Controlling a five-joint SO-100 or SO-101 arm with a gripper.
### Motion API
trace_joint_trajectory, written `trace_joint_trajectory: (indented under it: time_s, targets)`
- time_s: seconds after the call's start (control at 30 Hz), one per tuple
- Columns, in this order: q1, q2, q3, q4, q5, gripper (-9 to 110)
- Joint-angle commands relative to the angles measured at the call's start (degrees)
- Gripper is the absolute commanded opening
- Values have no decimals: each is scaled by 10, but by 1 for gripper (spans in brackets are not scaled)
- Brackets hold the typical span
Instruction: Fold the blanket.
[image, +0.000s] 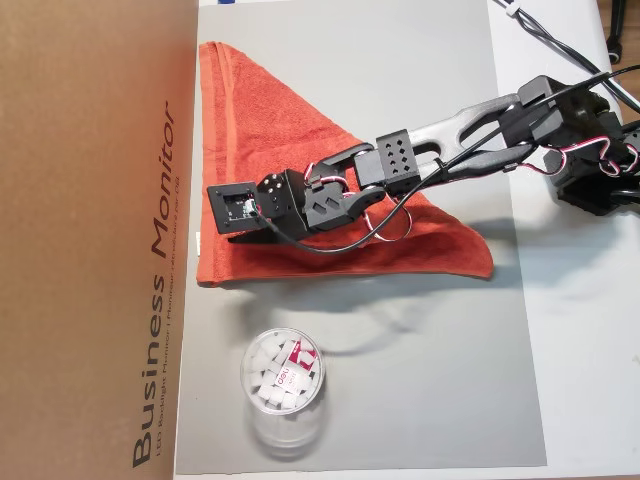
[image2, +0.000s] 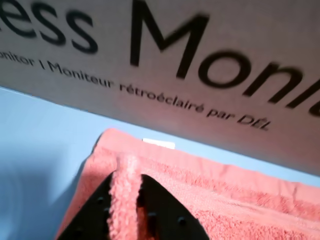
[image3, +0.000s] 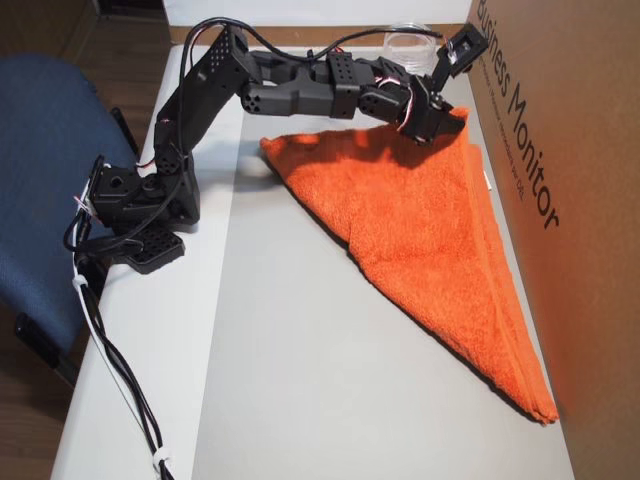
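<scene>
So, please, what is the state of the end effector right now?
End effector: closed, pinching a ridge of the blanket near its corner beside the cardboard box.

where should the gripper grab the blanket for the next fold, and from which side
Probably the free pointed corner of the blanket, lower right in an overhead view, coming from above on the open mat side. The blanket lies folded into a flat triangle, a shorter edge runs beside the cardboard box, and the gripper is pinching cloth at the box-side corner.
</scene>
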Motion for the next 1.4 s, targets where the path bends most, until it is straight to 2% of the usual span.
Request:
trace_joint_trajectory:
  time_s: [0.0, 0.63, 1.27, 1.37]
  targets:
    - [-5, 4, -36, -12, -5, 0]
    - [-5, -119, -144, -12, -5, 0]
    - [-11, -152, -151, -12, 5, 0]
    - [-12, -152, -149, -11, 6, 4]
